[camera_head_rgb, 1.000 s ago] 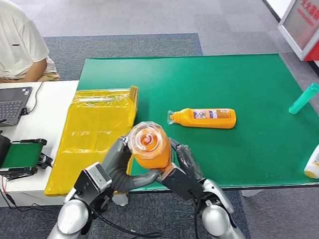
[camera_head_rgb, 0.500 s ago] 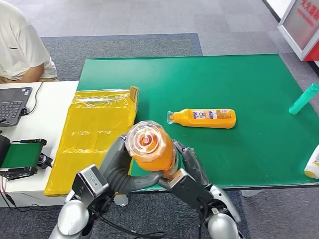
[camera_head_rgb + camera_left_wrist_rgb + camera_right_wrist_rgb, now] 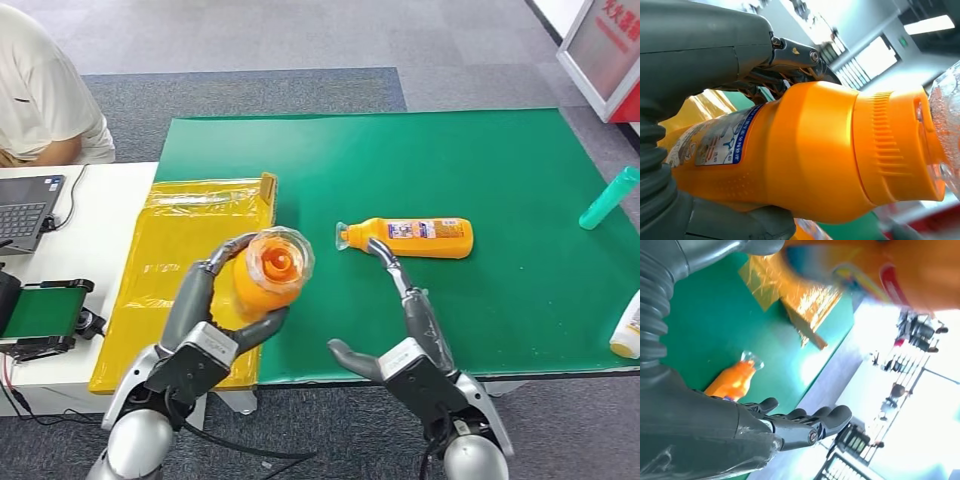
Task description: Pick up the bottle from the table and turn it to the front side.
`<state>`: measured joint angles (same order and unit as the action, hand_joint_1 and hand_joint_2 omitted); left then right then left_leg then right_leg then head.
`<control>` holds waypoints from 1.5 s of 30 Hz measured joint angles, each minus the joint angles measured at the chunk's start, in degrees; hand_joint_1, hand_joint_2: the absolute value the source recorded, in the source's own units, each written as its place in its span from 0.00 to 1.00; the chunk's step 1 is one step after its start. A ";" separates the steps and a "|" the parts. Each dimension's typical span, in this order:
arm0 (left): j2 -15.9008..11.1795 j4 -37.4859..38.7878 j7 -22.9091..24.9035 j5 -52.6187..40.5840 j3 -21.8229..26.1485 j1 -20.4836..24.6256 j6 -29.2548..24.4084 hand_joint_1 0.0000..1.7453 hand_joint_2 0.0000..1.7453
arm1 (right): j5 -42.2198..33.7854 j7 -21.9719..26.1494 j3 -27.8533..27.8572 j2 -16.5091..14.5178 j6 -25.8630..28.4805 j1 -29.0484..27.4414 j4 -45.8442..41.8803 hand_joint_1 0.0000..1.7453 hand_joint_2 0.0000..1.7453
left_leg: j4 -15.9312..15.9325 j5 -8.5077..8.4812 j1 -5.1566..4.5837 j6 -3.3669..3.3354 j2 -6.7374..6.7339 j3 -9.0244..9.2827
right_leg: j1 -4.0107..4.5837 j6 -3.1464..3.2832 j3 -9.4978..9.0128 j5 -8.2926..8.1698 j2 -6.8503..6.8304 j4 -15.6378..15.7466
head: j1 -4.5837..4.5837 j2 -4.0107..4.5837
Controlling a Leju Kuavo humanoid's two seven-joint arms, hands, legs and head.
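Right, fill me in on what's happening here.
The robot's left hand holds an orange bottle above the near edge of the green table, cap end toward the camera. The right hand is open and empty beside it. A second orange bottle lies on its side on the table, and a person sits at a laptop.

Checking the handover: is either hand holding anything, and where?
The left hand grips the orange bottle around its body; the right hand holds nothing.

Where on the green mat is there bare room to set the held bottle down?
The left hand holds the orange bottle. Bare mat lies beyond the lying orange bottle, and between it and the teal bottle. It is crowded at the yellow bag.
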<state>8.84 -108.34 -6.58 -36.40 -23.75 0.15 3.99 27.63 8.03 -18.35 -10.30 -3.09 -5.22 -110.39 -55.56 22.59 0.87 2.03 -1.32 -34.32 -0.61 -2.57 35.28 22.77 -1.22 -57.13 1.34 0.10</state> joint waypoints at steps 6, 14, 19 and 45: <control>0.84 -0.55 1.88 -15.99 4.58 -0.72 -3.88 1.00 1.00 | 0.48 -0.20 2.55 -0.92 -0.04 -1.62 -2.91 0.00 1.00 | 0.00 0.01 0.00 -0.01 0.00 -0.01 | 0.00 0.00 0.00 0.01 0.00 0.00 | 0.00 -0.01; 1.20 -0.51 4.86 -46.37 11.49 -0.51 -10.00 1.00 1.00 | 0.47 -0.14 4.83 -1.90 -1.22 -3.09 -7.60 0.00 1.00 | 0.00 0.01 0.00 0.00 0.00 0.00 | 0.00 0.01 0.03 0.01 0.00 0.00 | 0.00 -0.01; 0.41 0.34 6.26 -52.35 13.91 0.72 -10.86 1.00 0.00 | -0.05 0.14 5.16 -1.96 -1.67 -3.12 -8.62 0.00 1.00 | 0.00 0.00 0.00 0.00 0.00 0.00 | 0.00 0.00 0.03 0.00 0.00 0.00 | 0.02 -0.01; -9.48 28.35 0.38 -52.49 14.53 11.17 -14.23 1.00 0.00 | -5.06 2.59 7.07 -1.90 -2.50 -3.02 -9.50 0.00 1.00 | 0.00 -0.04 -0.01 0.03 -0.01 -0.02 | 0.00 0.05 0.08 -0.04 0.02 0.00 | 0.00 -0.01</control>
<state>-0.64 -80.00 -6.20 -88.89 -9.22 11.32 -10.23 22.57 10.62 -11.28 -12.20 -5.60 -8.24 -119.89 -55.56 22.54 0.86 2.06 -1.33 -34.34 -0.61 -2.52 35.36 22.73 -1.19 -57.13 1.34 0.09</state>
